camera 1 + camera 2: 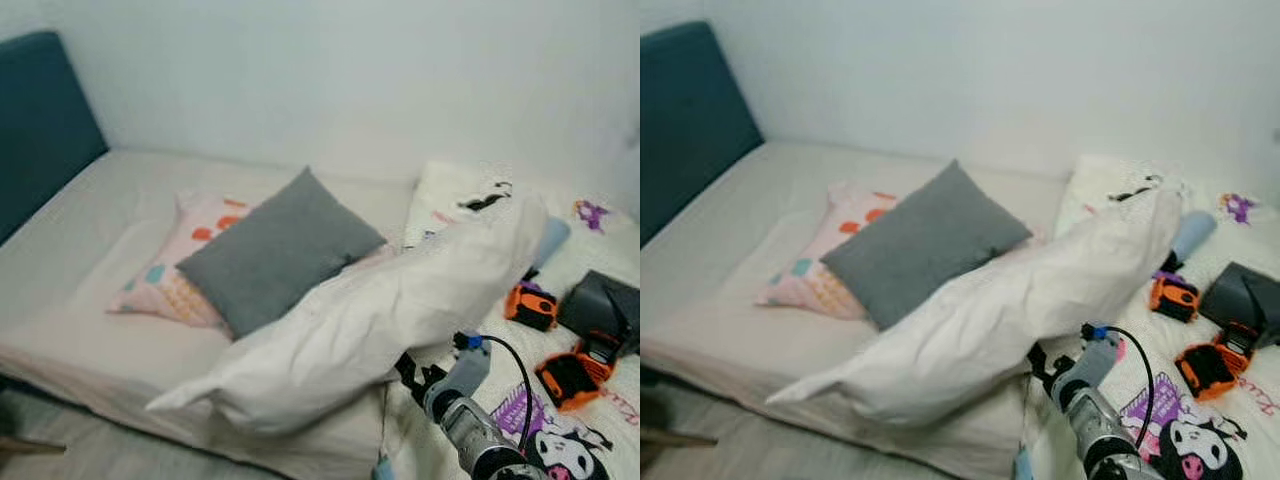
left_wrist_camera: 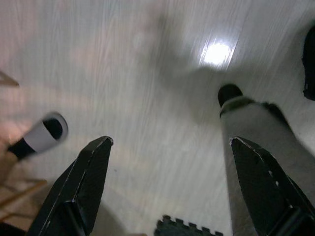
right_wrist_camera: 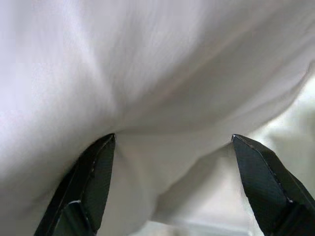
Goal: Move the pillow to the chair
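Note:
A long white pillow (image 1: 370,320) lies slantwise across the bed (image 1: 70,330), its lower end hanging over the front edge. Behind it a grey square pillow (image 1: 275,250) rests on a patterned pink pillow (image 1: 165,285). My right arm (image 1: 465,410) reaches in from the bottom right, its tip tucked under the white pillow's edge. In the right wrist view the right gripper (image 3: 172,137) is open, with white pillow fabric (image 3: 147,73) pressed close between and ahead of the fingers. My left gripper (image 2: 170,140) hangs open over the pale floor (image 2: 147,73).
A teal headboard (image 1: 40,120) stands at the left, a white wall behind the bed. Orange toys (image 1: 530,305) and a dark box (image 1: 600,305) lie on a cartoon-print blanket (image 1: 560,450) at the right. On the floor are a slipper (image 2: 39,135) and a person's leg (image 2: 251,128).

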`<state>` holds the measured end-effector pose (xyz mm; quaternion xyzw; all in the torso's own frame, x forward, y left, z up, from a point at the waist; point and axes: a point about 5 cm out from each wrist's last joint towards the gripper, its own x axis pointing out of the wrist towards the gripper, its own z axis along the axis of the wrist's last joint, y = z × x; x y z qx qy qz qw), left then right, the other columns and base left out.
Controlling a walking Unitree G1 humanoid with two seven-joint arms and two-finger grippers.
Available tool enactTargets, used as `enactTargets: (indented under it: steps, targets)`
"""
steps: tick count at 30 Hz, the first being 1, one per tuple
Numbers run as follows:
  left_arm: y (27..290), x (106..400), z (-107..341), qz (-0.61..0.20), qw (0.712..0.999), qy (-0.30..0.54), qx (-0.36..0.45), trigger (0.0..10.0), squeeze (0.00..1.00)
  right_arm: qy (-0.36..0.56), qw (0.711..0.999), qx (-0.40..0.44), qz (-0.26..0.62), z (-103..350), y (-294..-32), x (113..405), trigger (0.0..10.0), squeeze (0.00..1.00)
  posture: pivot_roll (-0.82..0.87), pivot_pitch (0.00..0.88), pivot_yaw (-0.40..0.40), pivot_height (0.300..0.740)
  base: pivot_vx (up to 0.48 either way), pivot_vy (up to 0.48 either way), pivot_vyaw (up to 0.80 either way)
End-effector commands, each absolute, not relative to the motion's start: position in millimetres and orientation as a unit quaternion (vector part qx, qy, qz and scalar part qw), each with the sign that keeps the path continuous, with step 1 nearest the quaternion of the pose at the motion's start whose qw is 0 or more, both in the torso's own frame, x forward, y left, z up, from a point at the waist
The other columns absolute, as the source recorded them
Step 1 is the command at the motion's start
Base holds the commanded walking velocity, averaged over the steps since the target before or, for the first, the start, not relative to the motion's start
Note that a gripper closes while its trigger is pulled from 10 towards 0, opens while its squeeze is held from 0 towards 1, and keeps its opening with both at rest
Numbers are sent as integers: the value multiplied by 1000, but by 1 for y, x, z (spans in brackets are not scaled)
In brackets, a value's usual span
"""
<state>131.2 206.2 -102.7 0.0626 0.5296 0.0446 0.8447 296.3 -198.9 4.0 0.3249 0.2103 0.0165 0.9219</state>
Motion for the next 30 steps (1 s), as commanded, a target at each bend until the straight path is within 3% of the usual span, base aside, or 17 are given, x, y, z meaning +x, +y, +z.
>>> enactTargets:
  steps: [1, 6, 13, 17, 21, 27, 28, 29, 30]
  targets:
    - [204, 125, -105, 41, 839, 539, 64, 10000, 0, 181, 913, 364, 28, 12, -196, 303, 10000, 0, -102, 66, 40, 740, 0, 0, -719]
    - [202, 126, -105, 41, 839, 539, 64, 10000, 0, 110, 886, 442, 82, 30, -193, 314, 10000, 0, -102, 67, 41, 740, 0, 0, -719]
    - [202, 126, -105, 38, 838, 540, 65, 10000, 0, 56, 865, 469, 167, 54, -185, 326, 10000, 0, -109, 71, 45, 740, 0, 0, -719]
    - [200, 126, -106, 35, 838, 541, 66, 10000, 0, 151, 899, 396, 111, 43, -177, 330, 10000, 0, -113, 72, 45, 740, 0, 0, -125]
    - [198, 125, -106, 35, 838, 540, 64, 10000, 0, 237, 906, 350, 28, 26, -178, 324, 10000, 0, -110, 77, 42, 740, 0, 0, 0]
    - [198, 122, -107, 33, 837, 542, 65, 10000, 0, 245, 895, 372, 26, 23, -174, 322, 10000, 0, -103, 85, 49, 740, 0, 0, 0]
    - [198, 121, -107, 33, 836, 543, 66, 10000, 0, 242, 891, 382, 37, 24, -171, 322, 7216, 0, -103, 85, 49, 740, 0, 0, 0]
    - [198, 121, -107, 33, 836, 543, 66, 10000, 0, 242, 891, 382, 37, 24, -171, 322, 7216, 0, -103, 85, 49, 740, 0, 0, 0]
    - [198, 120, -108, 34, 835, 544, 66, 10000, 0, 242, 889, 386, 55, 24, -166, 322, 0, 0, -100, 86, 50, 740, 0, 0, 0]
